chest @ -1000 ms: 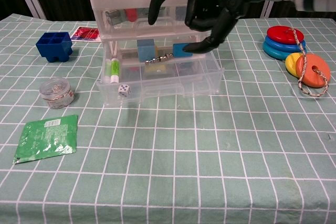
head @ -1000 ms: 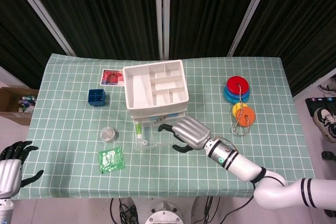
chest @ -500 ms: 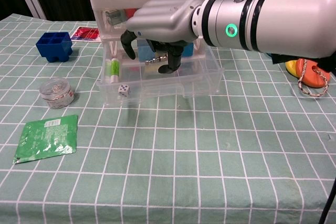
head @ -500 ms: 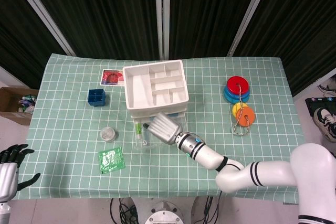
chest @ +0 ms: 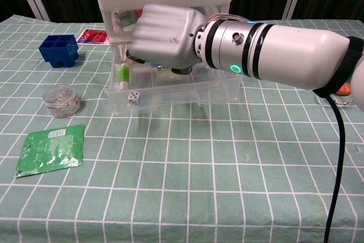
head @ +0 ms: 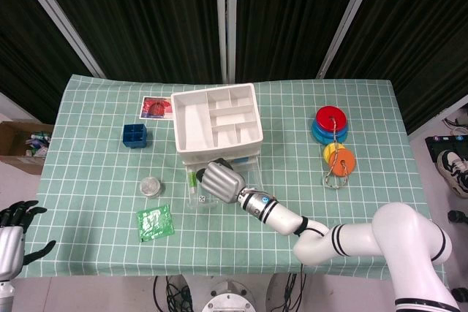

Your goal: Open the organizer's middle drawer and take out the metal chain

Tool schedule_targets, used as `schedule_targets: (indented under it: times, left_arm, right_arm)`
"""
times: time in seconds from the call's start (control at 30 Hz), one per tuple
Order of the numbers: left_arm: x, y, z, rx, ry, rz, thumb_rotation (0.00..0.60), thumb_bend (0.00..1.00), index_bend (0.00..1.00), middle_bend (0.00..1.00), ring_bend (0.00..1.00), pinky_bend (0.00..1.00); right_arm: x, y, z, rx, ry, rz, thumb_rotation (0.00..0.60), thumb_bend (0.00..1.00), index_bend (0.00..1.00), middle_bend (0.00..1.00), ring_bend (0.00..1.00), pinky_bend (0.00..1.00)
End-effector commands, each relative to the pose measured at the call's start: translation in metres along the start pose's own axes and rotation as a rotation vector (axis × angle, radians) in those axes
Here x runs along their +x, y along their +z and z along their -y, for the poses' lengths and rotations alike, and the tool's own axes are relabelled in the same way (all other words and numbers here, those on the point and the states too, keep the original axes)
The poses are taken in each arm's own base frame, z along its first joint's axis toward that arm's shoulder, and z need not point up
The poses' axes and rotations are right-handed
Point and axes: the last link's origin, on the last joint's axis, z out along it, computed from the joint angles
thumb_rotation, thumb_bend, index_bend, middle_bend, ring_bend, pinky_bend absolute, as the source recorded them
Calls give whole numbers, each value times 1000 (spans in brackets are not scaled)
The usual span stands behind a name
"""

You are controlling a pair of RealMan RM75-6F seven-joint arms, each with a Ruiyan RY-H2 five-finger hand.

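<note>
My right hand shows a silver-grey back with dark fingers, on a white arm banded in black. Behind it, the organizer is white on top, with clear drawers. To the hand's left I see a blue block, a green packet and a white die with dark dots. The surface wears a green cloth with a white grid. My left hand is silver with black fingers.
</note>
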Motion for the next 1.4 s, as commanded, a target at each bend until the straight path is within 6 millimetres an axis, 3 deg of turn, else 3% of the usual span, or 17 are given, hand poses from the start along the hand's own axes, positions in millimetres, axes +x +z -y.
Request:
schedule_targets:
  times: [0.03, 0.43, 1.1, 1.4]
  left_arm:
    - [0, 0, 1, 1, -1, 0, 600, 0, 329, 227, 154, 204]
    - [-2, 0, 3, 8, -13, 2, 600, 0, 330, 227, 154, 204]
    - [-3, 0, 5, 8, -24, 4, 600, 0, 330, 227, 154, 204]
    - [-2, 0, 6, 6, -23, 0, 600, 0, 330, 227, 153, 204]
  right_arm:
    - [-2, 2, 2, 3, -12, -1, 600, 220, 337, 934, 903, 1000]
    - [-15, 11, 5, 6, -61, 3, 600, 226, 363, 937, 905, 1000]
    - [-21, 12, 6, -7, -43, -20, 600, 326, 611, 949, 918, 1000]
    - [-15, 7, 4, -21, -6, -59, 600, 354, 663, 953, 923, 1000]
